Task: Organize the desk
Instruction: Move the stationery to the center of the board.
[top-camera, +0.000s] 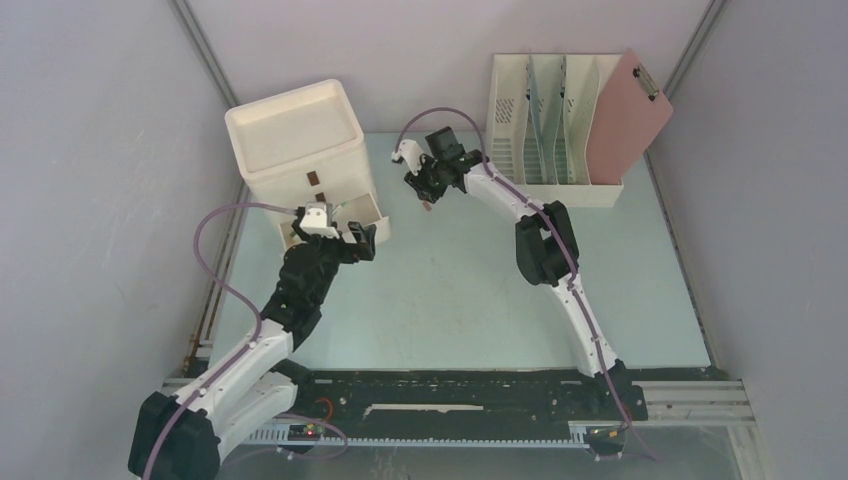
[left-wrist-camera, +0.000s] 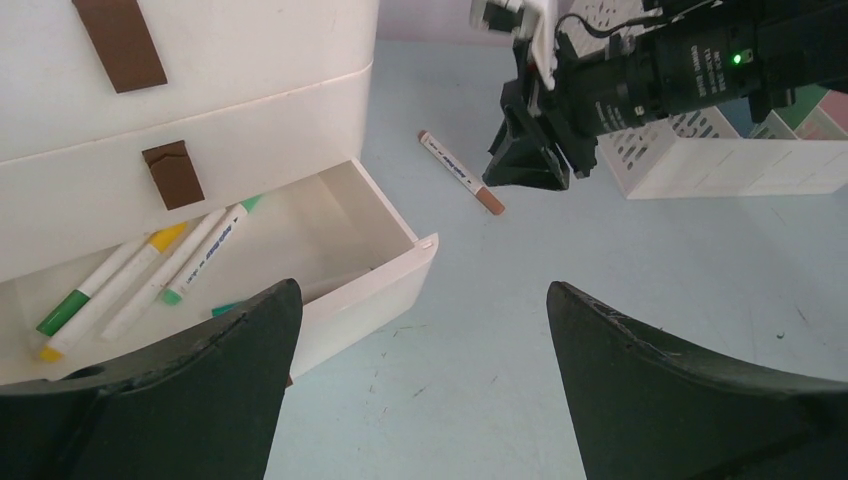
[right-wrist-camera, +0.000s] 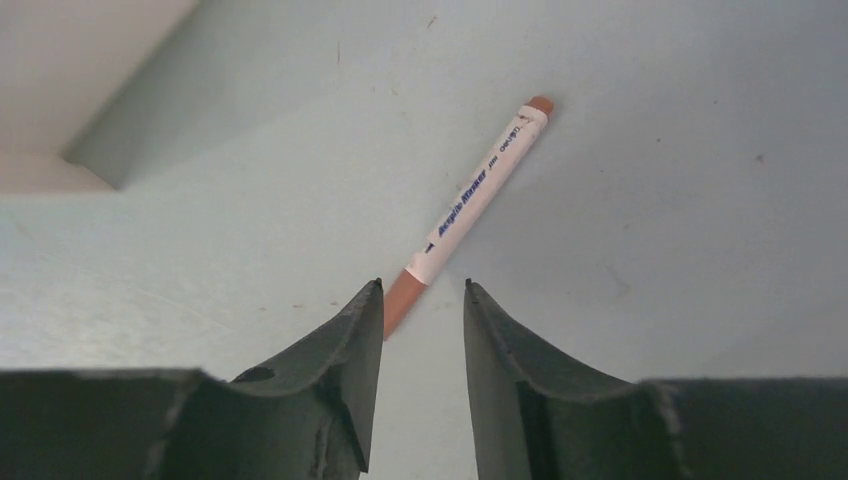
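The pale mint-green desk (top-camera: 450, 290) carries a white marker with brown ends (right-wrist-camera: 470, 200), lying loose near the drawer unit and visible from the left wrist too (left-wrist-camera: 460, 172). My right gripper (right-wrist-camera: 423, 285) hovers just over it, open with a narrow gap. The marker's near brown cap sits at the tip of the left finger, and nothing is clamped. In the top view this gripper (top-camera: 425, 190) is at the middle back. My left gripper (left-wrist-camera: 422, 285) is wide open and empty, over bare desk by the open bottom drawer (left-wrist-camera: 330, 230).
The cream drawer unit (top-camera: 300, 150) stands at the back left; its pulled-out drawer holds several markers (left-wrist-camera: 130, 275). A cream file rack (top-camera: 550, 130) with a pink clipboard (top-camera: 627, 115) stands at the back right. A black rail (top-camera: 450, 395) runs along the front edge.
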